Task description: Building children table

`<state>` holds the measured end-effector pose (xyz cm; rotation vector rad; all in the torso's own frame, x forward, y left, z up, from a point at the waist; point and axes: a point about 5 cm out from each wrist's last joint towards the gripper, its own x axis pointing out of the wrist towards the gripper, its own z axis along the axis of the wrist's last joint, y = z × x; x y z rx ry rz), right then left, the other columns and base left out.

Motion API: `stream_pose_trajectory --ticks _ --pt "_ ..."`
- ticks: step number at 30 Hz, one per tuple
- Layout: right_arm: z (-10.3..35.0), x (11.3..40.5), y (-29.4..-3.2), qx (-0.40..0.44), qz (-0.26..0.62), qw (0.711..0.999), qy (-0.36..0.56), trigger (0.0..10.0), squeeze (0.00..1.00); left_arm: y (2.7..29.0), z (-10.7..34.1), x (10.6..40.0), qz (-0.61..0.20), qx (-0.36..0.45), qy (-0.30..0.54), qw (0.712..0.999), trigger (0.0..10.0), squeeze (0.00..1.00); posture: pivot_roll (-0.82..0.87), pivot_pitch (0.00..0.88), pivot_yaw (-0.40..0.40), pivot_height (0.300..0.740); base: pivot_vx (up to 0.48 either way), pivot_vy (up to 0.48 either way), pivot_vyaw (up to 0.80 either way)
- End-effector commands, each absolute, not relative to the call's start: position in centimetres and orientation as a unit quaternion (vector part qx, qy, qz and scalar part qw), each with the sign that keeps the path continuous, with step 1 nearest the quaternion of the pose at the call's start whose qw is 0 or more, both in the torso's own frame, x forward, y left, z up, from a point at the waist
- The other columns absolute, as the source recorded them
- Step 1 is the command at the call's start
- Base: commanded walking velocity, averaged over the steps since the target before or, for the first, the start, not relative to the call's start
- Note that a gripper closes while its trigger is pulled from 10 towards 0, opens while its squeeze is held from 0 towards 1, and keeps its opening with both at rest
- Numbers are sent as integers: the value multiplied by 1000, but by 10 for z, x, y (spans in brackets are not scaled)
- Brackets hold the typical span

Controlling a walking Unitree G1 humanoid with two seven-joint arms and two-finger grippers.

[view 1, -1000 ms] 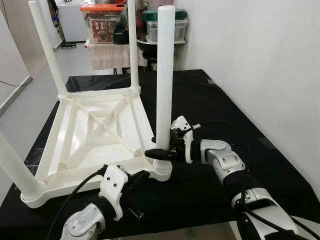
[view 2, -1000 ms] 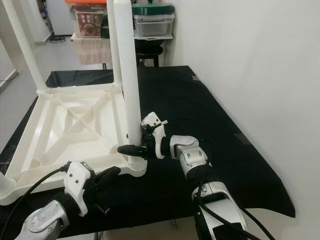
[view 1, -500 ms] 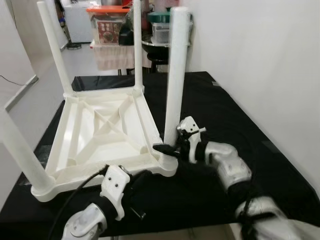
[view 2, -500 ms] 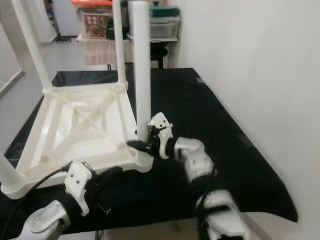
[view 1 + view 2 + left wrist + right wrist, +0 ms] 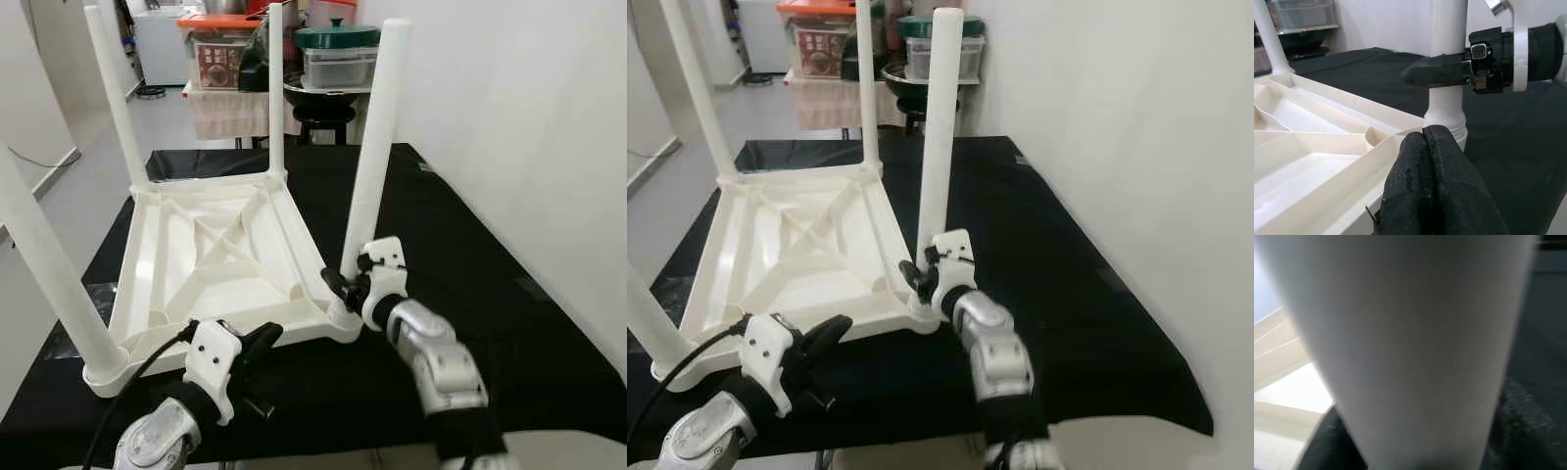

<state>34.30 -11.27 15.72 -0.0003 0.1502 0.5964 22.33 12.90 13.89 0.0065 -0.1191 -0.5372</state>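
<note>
A white plastic children's table (image 5: 206, 264) is seen lying upside down on a black cloth-covered worktop (image 5: 460, 264), with its ribbed underside facing up. It occupies the left half of the worktop, reaching close to the left edge. Four white legs stand up from its corners. The leg at the near right corner (image 5: 372, 147) rises from its round socket and leans slightly to the right. The far left leg (image 5: 116, 98) and the far right leg (image 5: 275, 88) stand at the corners toward the back edge of the worktop, and the near left leg (image 5: 49, 274) is set at the corner nearest the camera.

The right gripper (image 5: 338, 284) is closed around the near right leg just above its socket, with one black finger (image 5: 1437, 71) seen wrapped across the front of the leg in the left wrist view. In the right wrist view the leg (image 5: 1405, 347) is seen blurred and very close.

The left gripper (image 5: 263, 338) is held at the near edge of the upturned table, just beside the near right corner socket. Its two black fingers (image 5: 1435, 186) are pressed together with nothing between them, their tips at the table's rim.

Behind the worktop, storage boxes (image 5: 211, 49) and a green-lidded container (image 5: 336, 54) are seen on stands.
</note>
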Motion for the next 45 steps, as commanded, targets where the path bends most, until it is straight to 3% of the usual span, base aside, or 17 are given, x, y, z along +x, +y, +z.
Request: stream_pose_trajectory --ticks 1,4,5,8,9,15,23,24,25,26,27,37,41,43,44,45 --pt "172 342 -102 -18 363 931 41 10000 1000 130 136 225 -268 -12 -49 962 10000 0 21 0 -42 740 0 0 0" --pt "177 342 -101 -26 389 920 32 10000 1000 129 135 225 -272 -14 -49 961 10000 0 20 0 -45 740 0 0 0" --pt "190 337 -103 -58 427 902 12 10000 522 128 134 225 -274 -25 -51 960 10000 0 28 0 -57 740 0 0 0" --pt "194 337 -105 -71 442 894 6 10000 522 127 134 225 -274 -29 -52 960 10000 0 28 0 -57 740 0 0 0" --pt "196 339 -109 -74 462 884 10 10000 0 127 133 225 -274 -31 -52 960 10000 0 34 0 -62 740 0 0 0" --pt "196 354 -115 -82 546 833 41 10000 0 123 132 226 -274 -39 -53 960 10000 0 47 0 -85 740 0 0 0" --pt "192 367 -118 -37 559 825 71 10000 0 119 131 225 -277 -45 -53 958 10000 0 52 0 -95 740 0 0 0" --pt "189 367 -119 -23 565 821 78 6824 0 117 131 225 -279 -45 -53 958 10000 0 52 0 -98 740 0 0 0" --pt "186 367 -120 -14 568 819 84 2824 0 117 131 225 -280 -45 -53 957 10000 0 51 0 -98 740 0 0 0" --pt "186 367 -120 -14 568 819 84 2824 0 117 131 225 -280 -45 -53 957 10000 0 51 0 -98 740 0 0 0" --pt "184 367 -120 -9 569 817 88 0 0 116 130 225 -281 -46 -53 957 10000 0 46 0 -96 740 0 0 0" --pt "180 368 -127 -20 572 816 78 0 0 115 129 224 -283 -48 -50 957 10000 0 29 0 -85 740 0 0 0" --pt "179 368 -128 -19 554 830 64 0 0 116 129 224 -283 -48 -49 957 10000 0 24 0 -83 740 0 0 0" --pt "176 367 -127 -11 529 846 60 0 0 117 129 224 -283 -48 -49 957 10000 0 20 0 -81 740 0 0 0" --pt "167 365 -122 -16 478 876 62 0 0 118 129 223 -283 -48 -48 957 10000 0 20 0 -83 740 0 0 0" --pt "167 365 -122 -16 478 876 62 0 0 118 129 223 -283 -48 -48 957 10000 0 20 0 -83 740 0 0 0"
